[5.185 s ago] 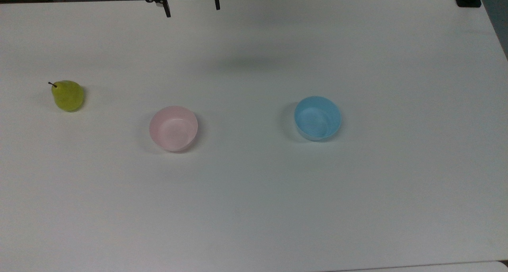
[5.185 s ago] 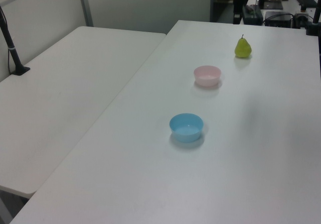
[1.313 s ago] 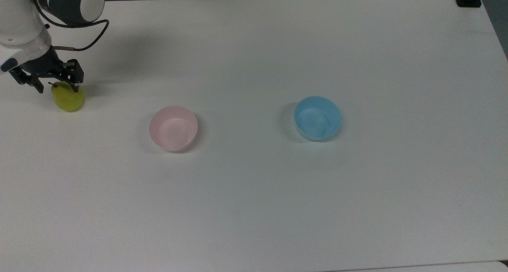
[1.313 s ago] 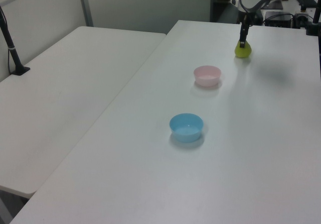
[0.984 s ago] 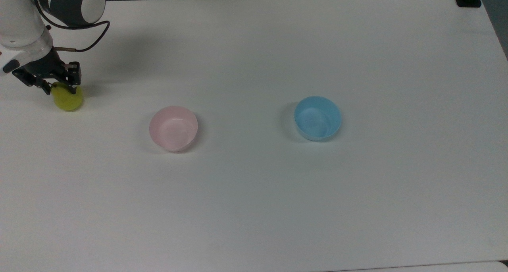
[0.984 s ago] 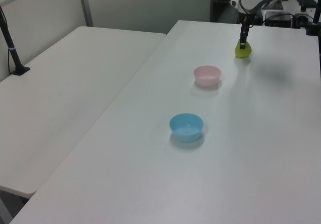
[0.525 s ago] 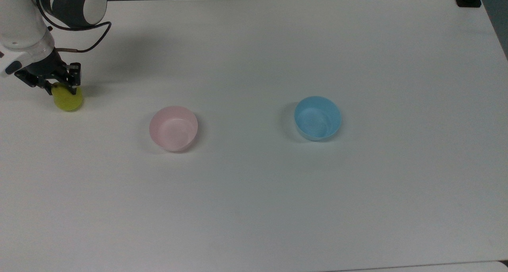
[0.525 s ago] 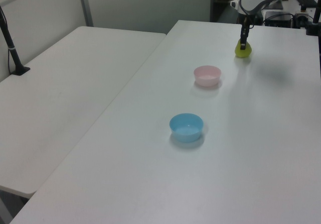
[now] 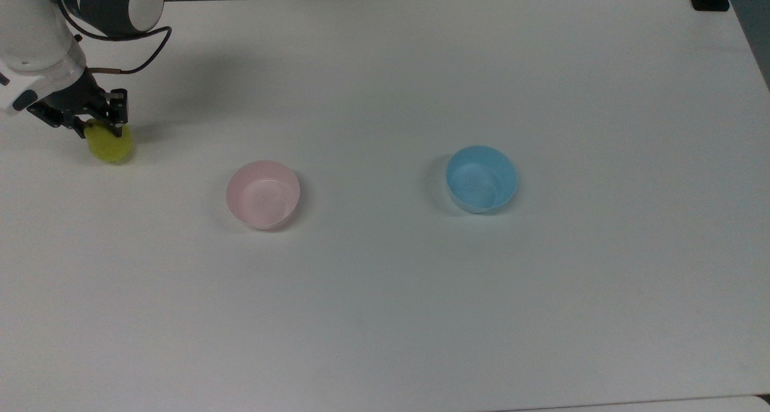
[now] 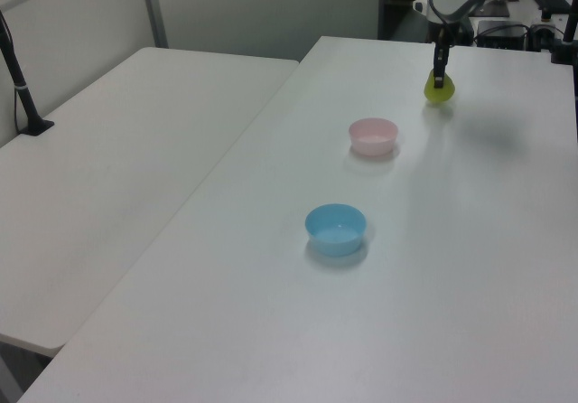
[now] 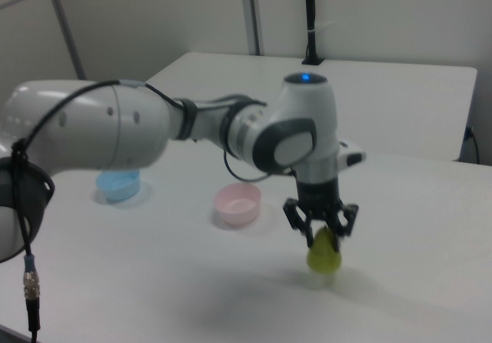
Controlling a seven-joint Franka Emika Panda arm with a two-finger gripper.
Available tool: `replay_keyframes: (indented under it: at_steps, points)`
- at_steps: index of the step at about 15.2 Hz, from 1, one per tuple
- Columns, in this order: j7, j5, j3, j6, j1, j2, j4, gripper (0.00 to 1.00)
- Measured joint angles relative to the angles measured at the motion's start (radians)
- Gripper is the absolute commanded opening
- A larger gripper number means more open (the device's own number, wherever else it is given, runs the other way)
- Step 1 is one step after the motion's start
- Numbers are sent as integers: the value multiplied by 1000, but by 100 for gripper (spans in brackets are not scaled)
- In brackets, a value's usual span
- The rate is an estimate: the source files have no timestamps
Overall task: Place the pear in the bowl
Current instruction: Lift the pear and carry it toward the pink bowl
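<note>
Tool: the tool (image 9: 99,127) (image 10: 439,74) (image 11: 321,230) points straight down at the top view's far left, its two black fingers (image 11: 339,224) closed in on the narrow upper part of the pear.
Pear: the pear (image 9: 109,143) (image 10: 440,90) (image 11: 324,254) hangs upright in that grip, yellow-green, round end down. In the right view there's a sliver of shadow under it, so it looks just clear of the counter (image 9: 391,304) (image 10: 470,267) (image 11: 154,281), though only barely.
Pink bowl: the pink bowl (image 9: 263,195) (image 10: 373,136) (image 11: 237,204) sits upright and well apart from the pear, toward the top view's right and a little lower.
Blue bowl: the blue bowl (image 9: 481,178) (image 10: 335,229) (image 11: 118,184) stands farther along again, on the far side of the pink one from the pear.
Arm: the white arm (image 9: 36,33) (image 11: 192,131) comes in from the top view's upper left corner, a dark cable (image 9: 141,57) looping off it above the wrist.
</note>
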State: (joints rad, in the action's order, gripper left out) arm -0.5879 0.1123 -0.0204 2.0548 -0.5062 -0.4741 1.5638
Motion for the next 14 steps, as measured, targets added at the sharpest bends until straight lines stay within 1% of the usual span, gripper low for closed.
replay_keyframes:
  at_steps: [6, 8, 10, 14]
  points:
    - [1, 0, -4, -218, 64, 103, -109, 0]
    - [1, 0, -5, -306, 97, 141, -149, 0]
    - [1, 0, -5, -356, 147, 183, -166, 0]
    - [30, -8, -4, -408, 236, 251, -167, 0]
